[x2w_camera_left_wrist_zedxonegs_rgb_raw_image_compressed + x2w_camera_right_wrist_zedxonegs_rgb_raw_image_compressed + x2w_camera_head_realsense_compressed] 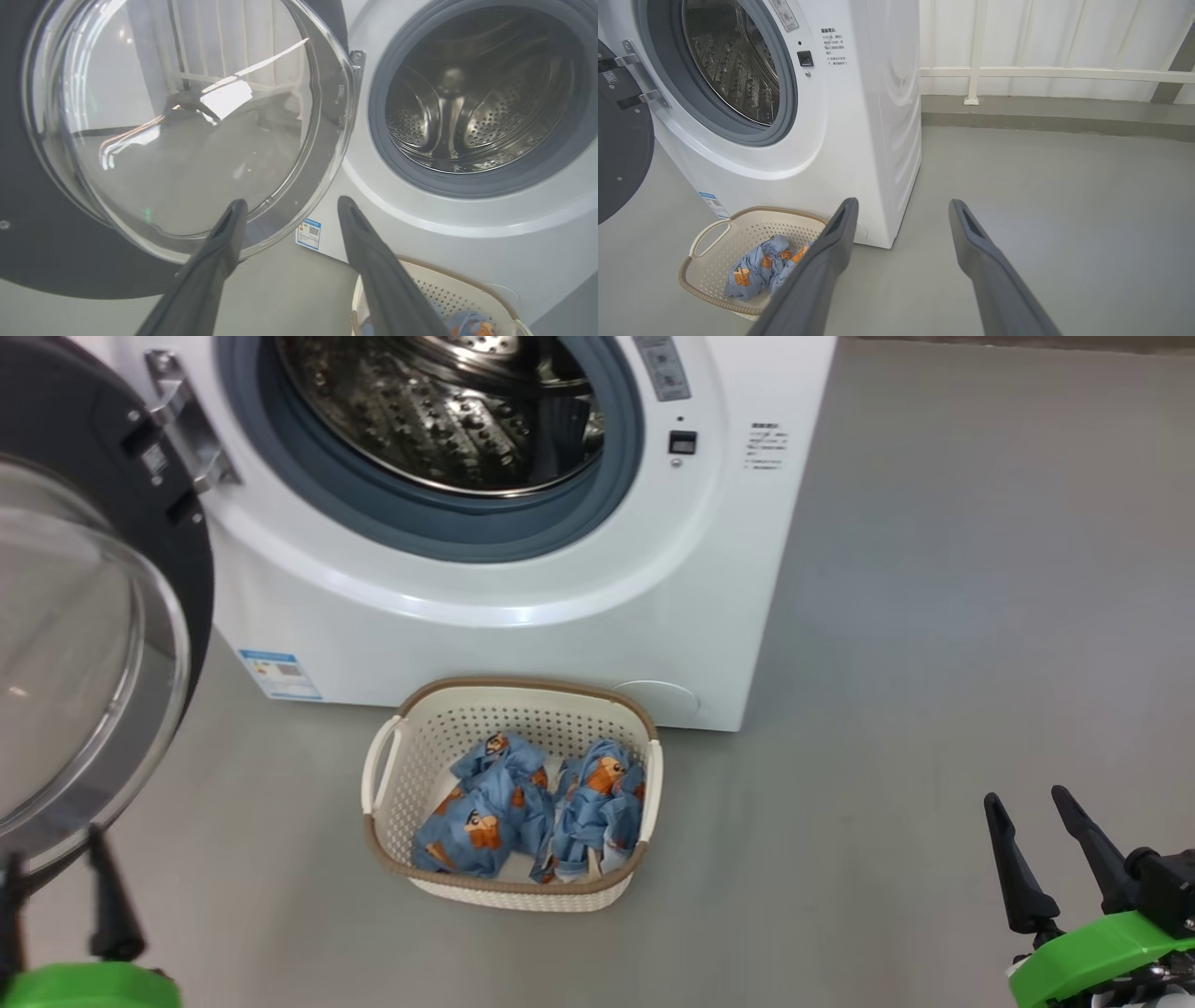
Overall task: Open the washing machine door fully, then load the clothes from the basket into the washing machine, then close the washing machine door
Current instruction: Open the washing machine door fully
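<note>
Grey floor [934, 663] runs under everything, with a white railing [1041, 72] along the far wall. The left gripper [290, 204] has its two dark fingers spread wide with nothing between them. The washing machine door [177, 116], swung out on its hinge [187, 425], stands just beyond the left fingertip with its clear bowl window facing the fingers. Whether that tip touches the rim cannot be told. Past the right fingertip sits the white washing machine [485, 635], its steel drum [467, 102] showing inside the grey-blue rubber ring [420, 523]. A blue label [308, 233] appears between the two tips, low on the machine's front. The right gripper [1025, 798] is likewise spread and holds nothing, hovering over bare floor. The basket [523, 719] lies on the floor well to the left of its fingers, close against the machine's front, with the clothes [523, 803] bundled inside it.
</note>
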### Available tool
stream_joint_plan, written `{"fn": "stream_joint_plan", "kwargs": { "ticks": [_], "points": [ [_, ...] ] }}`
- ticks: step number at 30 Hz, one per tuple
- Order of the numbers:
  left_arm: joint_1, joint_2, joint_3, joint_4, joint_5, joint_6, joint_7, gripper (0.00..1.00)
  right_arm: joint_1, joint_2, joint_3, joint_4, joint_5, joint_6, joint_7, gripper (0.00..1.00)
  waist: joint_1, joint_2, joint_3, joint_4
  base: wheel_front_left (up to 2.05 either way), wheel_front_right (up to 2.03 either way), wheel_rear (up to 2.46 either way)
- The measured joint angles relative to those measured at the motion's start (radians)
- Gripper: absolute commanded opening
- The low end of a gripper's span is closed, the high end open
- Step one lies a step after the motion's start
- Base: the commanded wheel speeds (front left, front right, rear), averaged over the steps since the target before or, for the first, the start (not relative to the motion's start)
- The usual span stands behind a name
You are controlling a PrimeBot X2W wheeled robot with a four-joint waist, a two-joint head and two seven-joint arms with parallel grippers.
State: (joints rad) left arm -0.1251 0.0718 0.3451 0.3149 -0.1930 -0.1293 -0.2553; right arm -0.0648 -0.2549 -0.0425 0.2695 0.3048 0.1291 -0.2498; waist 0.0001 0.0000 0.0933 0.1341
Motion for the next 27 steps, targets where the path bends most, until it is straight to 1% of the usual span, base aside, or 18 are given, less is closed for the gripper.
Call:
{"fn": "stream_joint_plan", "kwargs": {
  "ticks": [6,11,19,27],
  "points": [
    [0.039,0.041,-0.138,-0.026,-0.077,0.0,0.0,1.0,0.004,0.002,0.0,-0.001,0.0,0.0,0.0,1.0,0.0,0.0,-0.007,-0.04,0.0,0.0,0.0],
    [0.068,0.072,-0.214,-0.049,-0.114,0.0,0.0,1.0,0.004,0.002,0.001,-0.002,0.0,0.0,0.0,1.0,0.0,0.0,-0.014,-0.077,0.0,0.0,0.0],
    [0.089,0.109,-0.281,-0.084,-0.142,0.0,0.0,1.0,0.005,0.004,0.002,-0.002,0.005,0.0,0.0,1.0,-0.0001,0.0,-0.024,-0.135,0.0,0.0,0.0],
    [0.107,0.127,-0.332,-0.112,-0.172,0.0,0.0,1.0,0.005,0.007,0.002,-0.005,0.005,0.0,0.0,1.0,0.0,0.0,-0.026,-0.188,0.0,0.0,0.0]
  ]
}}
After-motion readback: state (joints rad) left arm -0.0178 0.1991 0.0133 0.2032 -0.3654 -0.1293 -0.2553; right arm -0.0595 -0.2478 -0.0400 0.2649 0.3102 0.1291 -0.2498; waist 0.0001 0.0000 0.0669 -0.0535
